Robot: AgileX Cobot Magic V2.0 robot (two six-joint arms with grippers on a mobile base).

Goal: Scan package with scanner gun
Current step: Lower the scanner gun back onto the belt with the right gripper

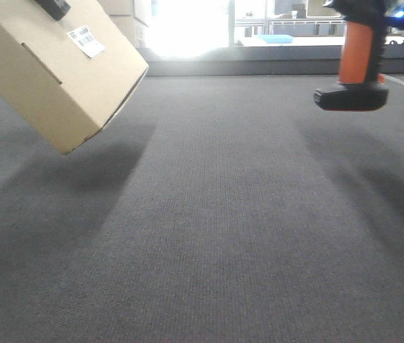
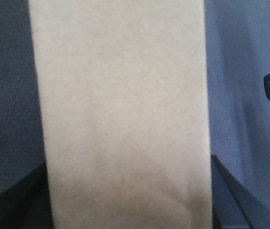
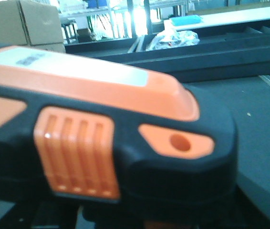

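The package (image 1: 52, 71) hangs tilted at the upper left of the front view, one lower corner pointing down, clear of the grey tabletop (image 1: 216, 236), on which its shadow falls. Its white barcode sticker (image 1: 86, 41) lies on the upward face. The left pincer (image 2: 129, 162) is clamped on the package, with dark fingers (image 2: 240, 195) pressed against both of its sides. Well apart, at the upper right, the scanner gun (image 1: 359, 61) is held in the air, orange handle upright and flat black foot lowest. The right wrist view is filled by its orange-and-black body; whether the right pincer is apart or together I cannot tell. More cardboard boxes (image 3: 23, 24) stand behind.
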